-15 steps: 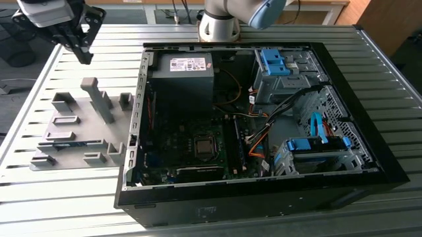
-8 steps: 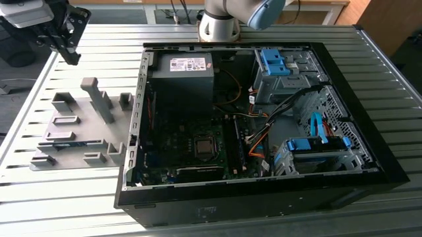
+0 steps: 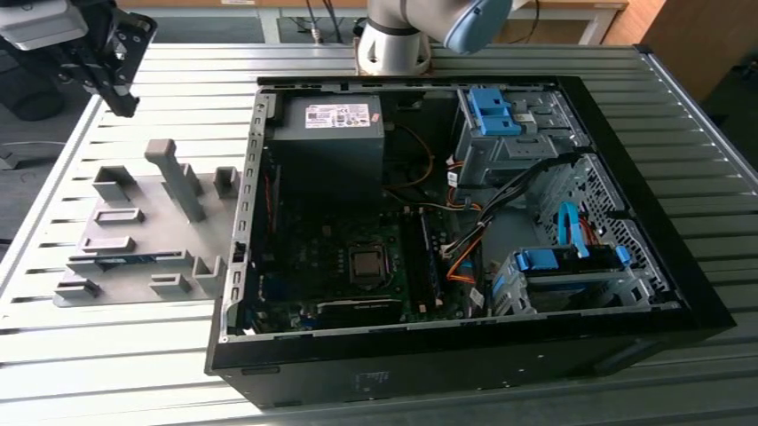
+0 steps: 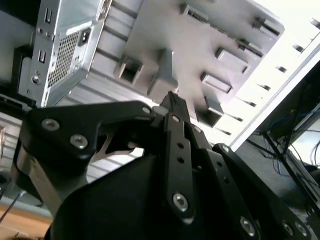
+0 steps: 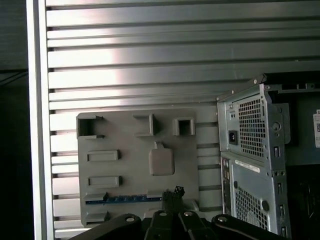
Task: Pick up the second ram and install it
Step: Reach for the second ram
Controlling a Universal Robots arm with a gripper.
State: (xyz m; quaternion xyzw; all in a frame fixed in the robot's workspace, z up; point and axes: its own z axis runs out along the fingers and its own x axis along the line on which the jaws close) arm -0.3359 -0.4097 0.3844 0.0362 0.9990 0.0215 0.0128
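In the exterior view, the black two-fingered end effector [image 3: 122, 108] hangs in the air at the exterior view's far left of the open black computer tower case [image 3: 474, 373], over the ribbed silver metal desk [image 3: 119, 355]. Its fingers are drawn together at the tip with nothing between them, and both wrist views show the same closed, empty tip [image 4: 172, 99] [image 5: 175, 191]. Just beside the case on that same side, a flat grey plastic fixture plate [image 3: 148, 222] with raised blocks and pockets lies on the desk. The second ram [image 3: 119, 259], a thin, long blue circuit-board stick, sits in a slot of this plate at the end farther from the end effector, well apart from the fingers and still outside the case. In the first wrist view the stick [image 5: 125, 199] shows as a narrow blue strip along the plate [image 5: 130, 150]. Inside the case, a dark box-shaped power supply [image 3: 332, 142] sits at the corner nearest the end effector, and a green motherboard [image 3: 355, 266] lies beside it. Bright-blue plastic drive-bay clips [image 3: 492, 111] stand at the case's far side, at the exterior view's right.
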